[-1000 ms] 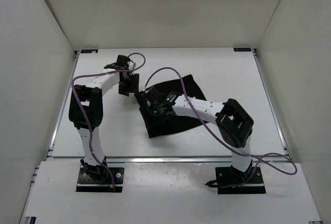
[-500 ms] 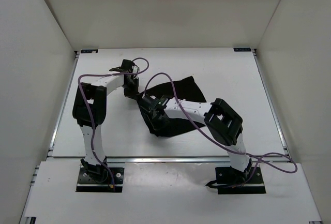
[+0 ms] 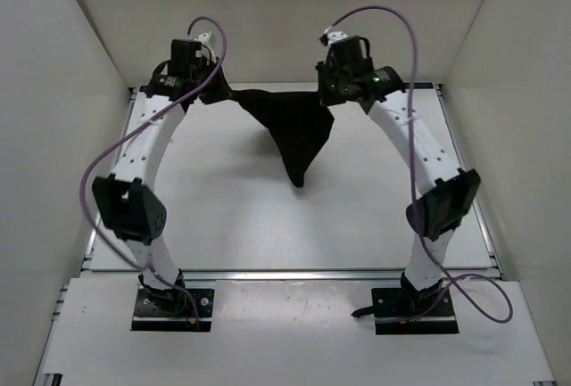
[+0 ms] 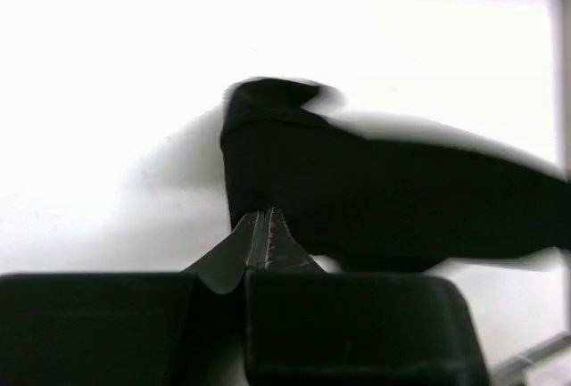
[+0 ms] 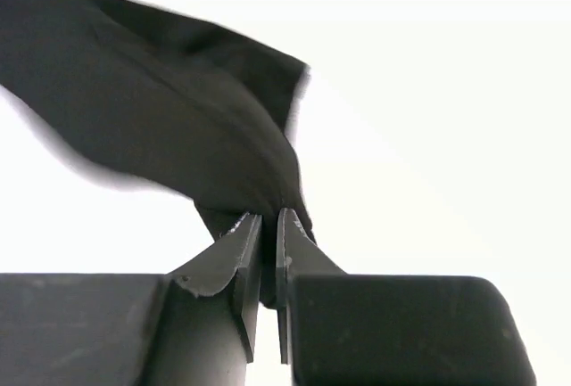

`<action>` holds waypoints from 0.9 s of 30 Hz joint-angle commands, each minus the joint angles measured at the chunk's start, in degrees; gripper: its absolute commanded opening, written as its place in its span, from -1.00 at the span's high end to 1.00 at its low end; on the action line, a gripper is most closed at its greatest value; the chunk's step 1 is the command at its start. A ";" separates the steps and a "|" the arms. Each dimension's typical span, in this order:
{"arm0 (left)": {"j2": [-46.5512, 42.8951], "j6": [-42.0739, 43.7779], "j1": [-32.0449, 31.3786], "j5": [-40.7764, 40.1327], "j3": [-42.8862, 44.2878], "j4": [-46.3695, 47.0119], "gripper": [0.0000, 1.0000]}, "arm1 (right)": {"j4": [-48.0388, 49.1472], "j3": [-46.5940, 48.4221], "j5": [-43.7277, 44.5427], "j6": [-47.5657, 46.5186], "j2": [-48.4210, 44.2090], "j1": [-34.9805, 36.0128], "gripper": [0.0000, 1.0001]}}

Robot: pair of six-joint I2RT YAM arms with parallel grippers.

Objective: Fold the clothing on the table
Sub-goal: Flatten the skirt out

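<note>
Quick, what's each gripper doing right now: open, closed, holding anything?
Left gripper: closed, pinching one upper end of the black garment.
Right gripper: closed, pinching the other upper end of the black garment.

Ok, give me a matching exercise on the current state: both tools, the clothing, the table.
Things:
A. left tool
B. right tool
C. clothing
D. table

States:
1. black, slung between the arms, drooping to a point
2. shut on the clothing's right end
3. white, flat, below
4. shut on the clothing's left end

Pairs: A-4, B-2, C-1, D-3
</note>
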 commanded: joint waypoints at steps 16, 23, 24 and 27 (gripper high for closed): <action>-25.66 -5.13 -7.52 -0.92 -15.53 -5.44 1.00 | 8.51 -32.05 -6.87 6.18 -33.53 0.11 0.98; -14.14 -4.96 -4.80 2.07 -4.75 -4.83 1.00 | 7.64 -17.74 -11.45 1.79 -18.98 -4.72 1.00; -11.25 -4.61 -4.02 1.89 0.34 -5.70 1.00 | 6.76 -12.24 -11.28 0.39 -15.55 -4.64 1.00; -6.75 -4.96 -2.70 2.24 9.68 -6.42 1.00 | 5.44 -0.01 -5.68 -2.51 -10.26 -2.29 0.99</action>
